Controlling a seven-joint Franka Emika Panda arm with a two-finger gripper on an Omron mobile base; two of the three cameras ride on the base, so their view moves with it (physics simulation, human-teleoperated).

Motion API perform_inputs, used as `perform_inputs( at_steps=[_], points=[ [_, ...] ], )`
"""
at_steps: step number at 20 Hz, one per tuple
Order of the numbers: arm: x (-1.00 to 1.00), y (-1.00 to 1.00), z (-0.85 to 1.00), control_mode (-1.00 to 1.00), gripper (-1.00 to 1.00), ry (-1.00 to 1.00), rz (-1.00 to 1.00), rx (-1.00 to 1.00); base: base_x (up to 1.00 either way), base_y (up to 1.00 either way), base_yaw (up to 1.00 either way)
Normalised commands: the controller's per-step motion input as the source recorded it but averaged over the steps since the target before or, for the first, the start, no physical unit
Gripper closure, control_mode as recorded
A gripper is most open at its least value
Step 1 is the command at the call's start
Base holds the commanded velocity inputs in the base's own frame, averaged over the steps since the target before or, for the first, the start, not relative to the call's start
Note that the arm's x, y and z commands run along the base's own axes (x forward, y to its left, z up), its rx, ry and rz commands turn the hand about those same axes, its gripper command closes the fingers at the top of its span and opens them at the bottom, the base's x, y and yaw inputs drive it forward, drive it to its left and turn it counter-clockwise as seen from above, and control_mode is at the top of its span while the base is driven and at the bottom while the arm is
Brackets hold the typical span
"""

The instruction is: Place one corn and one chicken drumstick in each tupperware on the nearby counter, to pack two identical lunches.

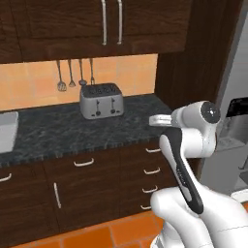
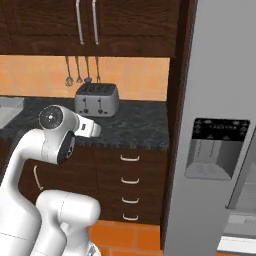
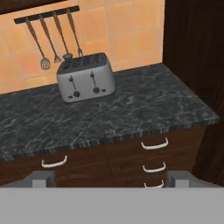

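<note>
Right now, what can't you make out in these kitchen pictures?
- Pale basin at the left: cut off by the left base view's edge.
- Gripper: tips wide apart, cropped at the hand view's bottom.
- Black speckled stone counter: left end runs out of frame.

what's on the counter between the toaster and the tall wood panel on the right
Nothing: in the hand view the counter is bare speckled stone from the toaster to the wood panel.

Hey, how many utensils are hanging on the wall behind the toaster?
4. The utensils hang side by side from a dark rail on the tiled wall above the toaster: first, second, third, fourth.
</note>
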Motion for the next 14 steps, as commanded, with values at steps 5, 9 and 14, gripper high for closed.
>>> perform_inputs(
  at_steps=[5,9,14],
  points=[
    [0.00,0.00,0.00,1.00,-1.00,0.00,0.00,0.00,0.02,-0.95,-0.04],
    [0.00,0.00,0.00,1.00,-1.00,0.00,0.00,0.00,0.00,-0.94,0.00],
    [0.00,0.00,0.00,1.00,-1.00,0.00,0.00,0.00,-0.01,-0.92,0.00]
  ],
)
